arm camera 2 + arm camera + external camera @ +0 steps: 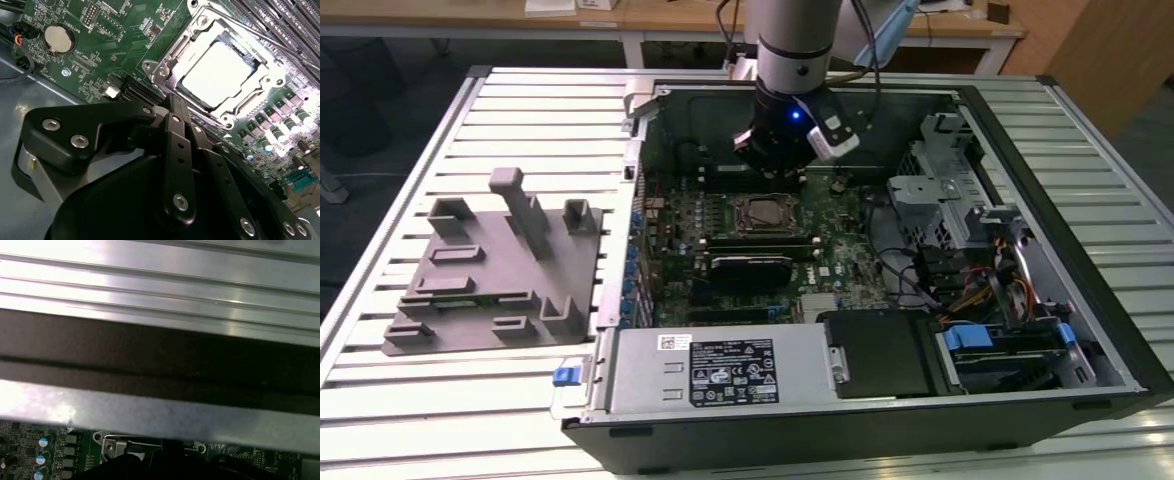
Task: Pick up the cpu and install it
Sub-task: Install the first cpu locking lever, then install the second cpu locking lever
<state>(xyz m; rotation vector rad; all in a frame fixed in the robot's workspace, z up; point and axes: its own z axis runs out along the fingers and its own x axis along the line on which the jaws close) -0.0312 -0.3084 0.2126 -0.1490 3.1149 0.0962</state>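
The gripper [172, 107] linkage sits closest in the second wrist view, its fingers drawn together on nothing. Just beyond its tip the cpu [217, 75] lies flat in the socket [165, 62], whose frame lies closed around it.

In the first wrist view the case wall [160, 370] crosses the picture, with a strip of board [30, 445] below.

In the exterior view the gripper [774, 170] hangs inside the case [1067, 200], just behind the cpu [762, 212]. A careless sideways move could knock the socket frame or the board's capacitors; the chip might also be unseated if bumped.
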